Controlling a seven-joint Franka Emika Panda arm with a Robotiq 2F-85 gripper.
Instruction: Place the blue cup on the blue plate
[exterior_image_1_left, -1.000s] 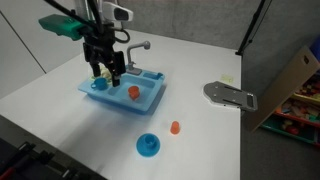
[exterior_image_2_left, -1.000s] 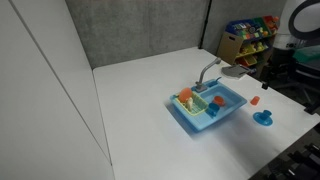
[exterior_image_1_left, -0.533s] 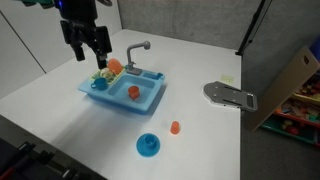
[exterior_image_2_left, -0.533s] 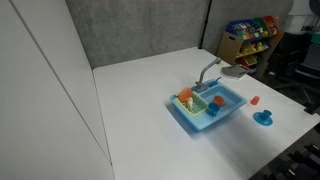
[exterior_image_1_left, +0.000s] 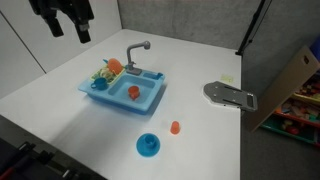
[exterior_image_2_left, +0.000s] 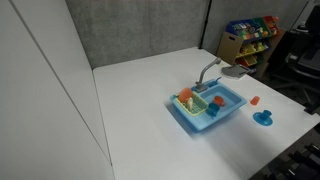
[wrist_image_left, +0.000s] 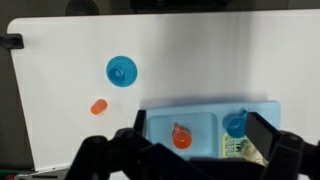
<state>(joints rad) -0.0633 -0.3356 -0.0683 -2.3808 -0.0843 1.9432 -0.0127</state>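
fingers (exterior_image_1_left: 84, 28) are seen spread wide apart with nothing held between them; the gripper (exterior_image_1_left: 70, 30) is raised high over the toy sink on the white table (exterior_image_1_left: 60, 105), well apart from everything on it. in the wrist view the two dark fingers (wrist_image_left: 265, 132) are seen at the lower edge, looking down on the table from above

the blue cup (wrist_image_left: 236, 124) is found inside the light-blue toy sink (wrist_image_left: 205, 108), in the smaller compartment, just beside a greenish item (wrist_image_left: 240, 149); in an exterior view the cup (exterior_image_1_left: 99, 85) is seen at the sink's end nearest the gripper. a red-orange item (wrist_image_left: 181, 136) is noted in the larger basin. a grey tap (exterior_image_1_left: 138, 50) is mounted on the sink's back edge

the blue plate (exterior_image_1_left: 148, 146) is laid flat on the table, outside the sink and apart from it, towards the near edge. a small orange cup (exterior_image_1_left: 175, 127) is seen near the plate, not touching it. cup and plate are well apart

a flat grey metal piece (exterior_image_1_left: 230, 95) is noted by the table edge
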